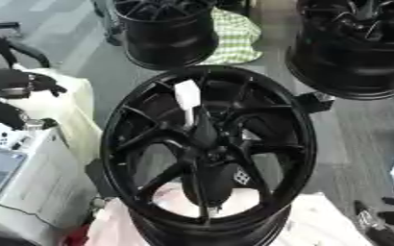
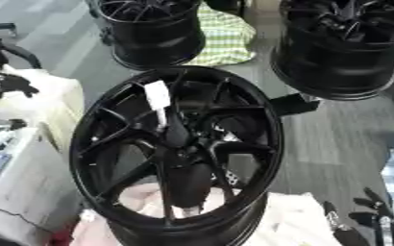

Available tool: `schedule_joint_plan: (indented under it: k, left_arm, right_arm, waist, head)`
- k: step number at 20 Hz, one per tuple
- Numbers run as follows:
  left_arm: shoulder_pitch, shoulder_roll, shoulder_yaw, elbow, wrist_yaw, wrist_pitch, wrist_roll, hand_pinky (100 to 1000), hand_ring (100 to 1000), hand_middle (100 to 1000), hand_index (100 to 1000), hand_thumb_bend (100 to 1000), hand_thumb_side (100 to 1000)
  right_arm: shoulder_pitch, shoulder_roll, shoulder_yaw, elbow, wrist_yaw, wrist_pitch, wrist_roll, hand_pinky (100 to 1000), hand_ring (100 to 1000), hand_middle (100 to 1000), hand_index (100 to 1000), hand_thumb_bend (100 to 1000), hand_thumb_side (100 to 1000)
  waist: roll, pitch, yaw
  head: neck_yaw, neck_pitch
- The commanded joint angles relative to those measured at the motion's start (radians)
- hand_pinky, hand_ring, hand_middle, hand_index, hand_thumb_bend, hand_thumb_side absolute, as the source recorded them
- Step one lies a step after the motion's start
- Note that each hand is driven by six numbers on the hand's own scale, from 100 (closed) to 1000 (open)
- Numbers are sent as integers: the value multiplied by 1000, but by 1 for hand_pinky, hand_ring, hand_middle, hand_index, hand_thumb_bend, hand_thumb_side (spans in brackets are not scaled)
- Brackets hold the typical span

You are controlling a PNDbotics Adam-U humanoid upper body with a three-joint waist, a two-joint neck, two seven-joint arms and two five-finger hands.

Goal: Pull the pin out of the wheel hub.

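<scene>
— Wheel hub (image 1: pixel 207 149)?
— Black, lying face up, centre foreground; white tag (image 1: pixel 187 96) on upper spokes. Pin not discernible.
— Hands?
— Right hand (image 2: pixel 373 221) at lower right corner; fingers' state unclear. Left at left edge.

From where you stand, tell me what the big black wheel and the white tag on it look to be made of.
Wheel: probably cast metal with a glossy black finish; its rim and thin, stiff spokes catch highlights. White tag: looks like matte paper or thin card, flat, no gleam; which of the two I cannot tell.
</scene>
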Motion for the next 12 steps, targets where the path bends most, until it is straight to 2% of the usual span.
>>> schedule_joint_plan:
  k: [1, 4, 7, 12]
  left_arm:
    - [11, 15, 49, -42, 83, -235, -287, 578, 1000, 759, 950, 100, 718]
    - [42, -6, 88, -74, 189, -235, -365, 564, 1000, 742, 938, 100, 645]
    - [87, -39, 151, -115, 334, -235, -442, 551, 1000, 726, 928, 100, 609]
    - [180, -119, 242, -162, 505, -235, -461, 535, 1000, 698, 913, 100, 590]
  right_arm:
    - [-8, -7, -6, -15, 3, 1, -2, 695, 627, 735, 935, 425, 346]
    - [-8, -5, -7, -14, 2, 2, -2, 696, 627, 735, 935, 425, 346]
    - [-9, -3, -9, -15, 2, 2, -4, 696, 627, 734, 935, 426, 345]
    - [-8, 3, -12, -19, 2, 3, -7, 697, 627, 735, 935, 428, 347]
  waist:
    - [-2, -3, 4]
    - [-5, -3, 6]
    - [-8, 0, 11]
    - [-16, 4, 20]
  head:
    - [-3, 5]
    - [-4, 5]
    - [-8, 5]
    - [-16, 5]
